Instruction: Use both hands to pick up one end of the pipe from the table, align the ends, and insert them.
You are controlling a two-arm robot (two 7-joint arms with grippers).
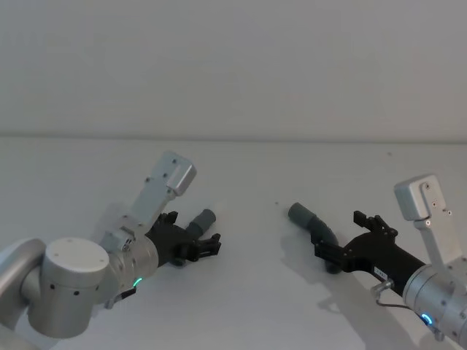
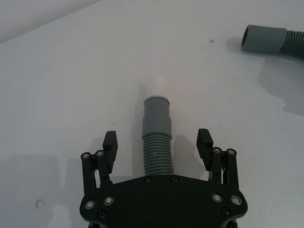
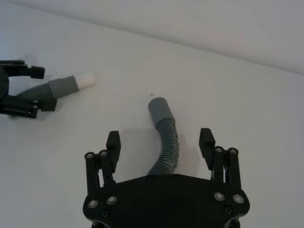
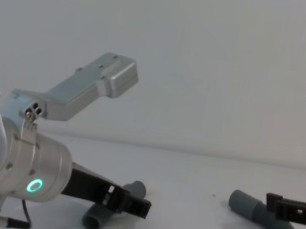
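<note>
Two dark grey ribbed pipe pieces lie apart on the white table (image 1: 241,313). The shorter piece (image 2: 156,142) ends in a smooth cuff with a white inner sleeve (image 2: 156,85). My left gripper (image 2: 157,137) is open and straddles its ribbed part, with a gap on each side. The longer curved piece (image 3: 167,142) points its plain cuff (image 3: 159,109) toward the other one. Around its ribbed bend my right gripper (image 3: 160,137) is also open, fingers clear of it. In the head view the left gripper (image 1: 195,230) and right gripper (image 1: 344,240) face each other across the table.
Bare white table (image 1: 255,182) lies between the two cuffs and all around them. A pale grey wall (image 1: 233,65) rises behind the table's far edge.
</note>
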